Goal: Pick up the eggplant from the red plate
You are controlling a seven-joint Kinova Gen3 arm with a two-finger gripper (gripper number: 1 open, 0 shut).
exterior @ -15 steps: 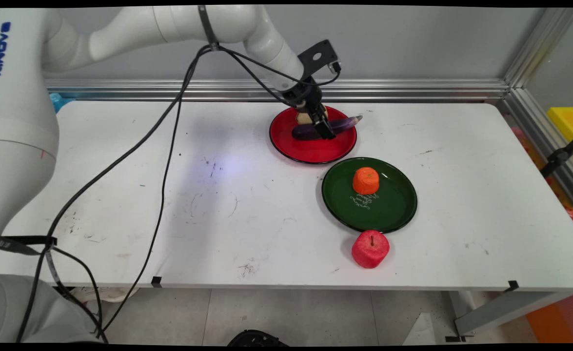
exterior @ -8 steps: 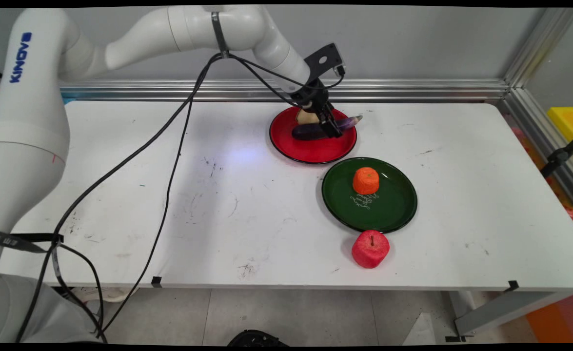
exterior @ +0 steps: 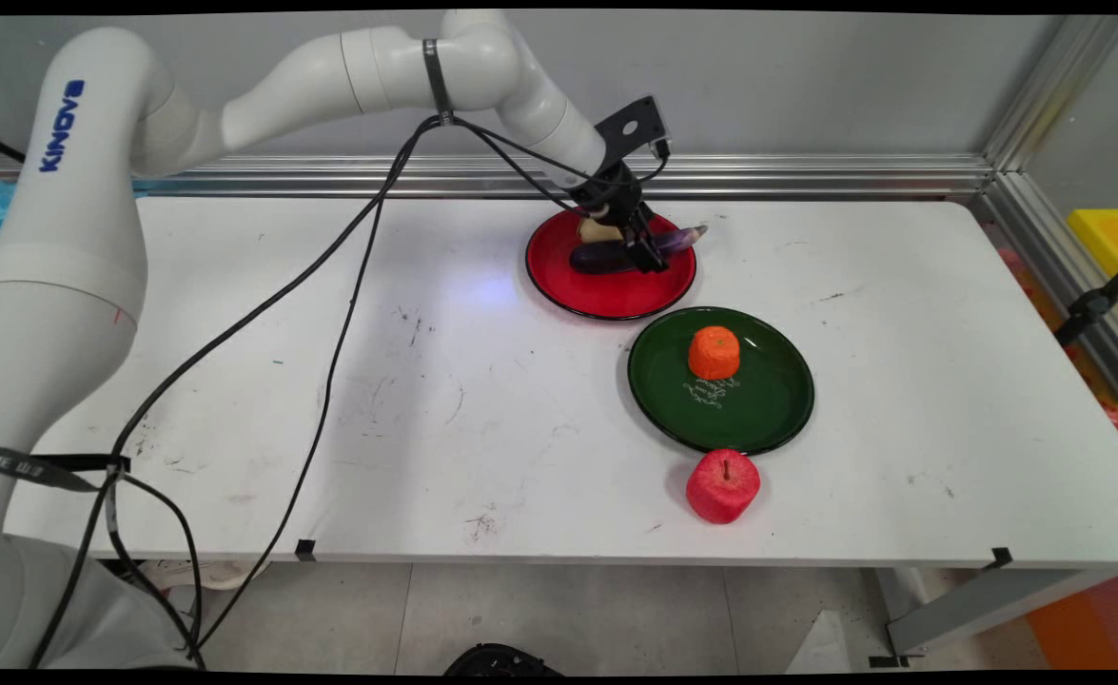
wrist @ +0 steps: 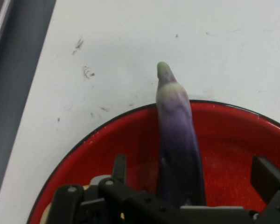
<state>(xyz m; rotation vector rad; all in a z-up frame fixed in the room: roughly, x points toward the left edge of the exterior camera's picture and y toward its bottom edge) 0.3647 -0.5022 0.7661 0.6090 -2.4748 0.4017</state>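
A purple eggplant (exterior: 599, 257) lies across the red plate (exterior: 606, 290) at the table's far middle, its pale tip (exterior: 696, 231) reaching past the rim. My gripper (exterior: 651, 255) is down on the plate, open, with one finger on each side of the eggplant. In the hand view the eggplant (wrist: 177, 135) runs up between the fingers (wrist: 119, 168), with a gap showing on both sides, and the red plate (wrist: 107, 154) lies beneath. A beige object (exterior: 598, 228) sits on the plate behind the eggplant, mostly hidden by the hand.
A green plate (exterior: 758, 400) holding an orange fruit (exterior: 714, 352) stands just in front and to the right of the red plate. A red apple (exterior: 722, 486) rests on the table by the green plate's near rim. Black cables (exterior: 330, 314) hang over the table's left half.
The gripper has slid a little to the right along the eggplant while the arm's upper links swung. The eggplant and the other things stay where they were.
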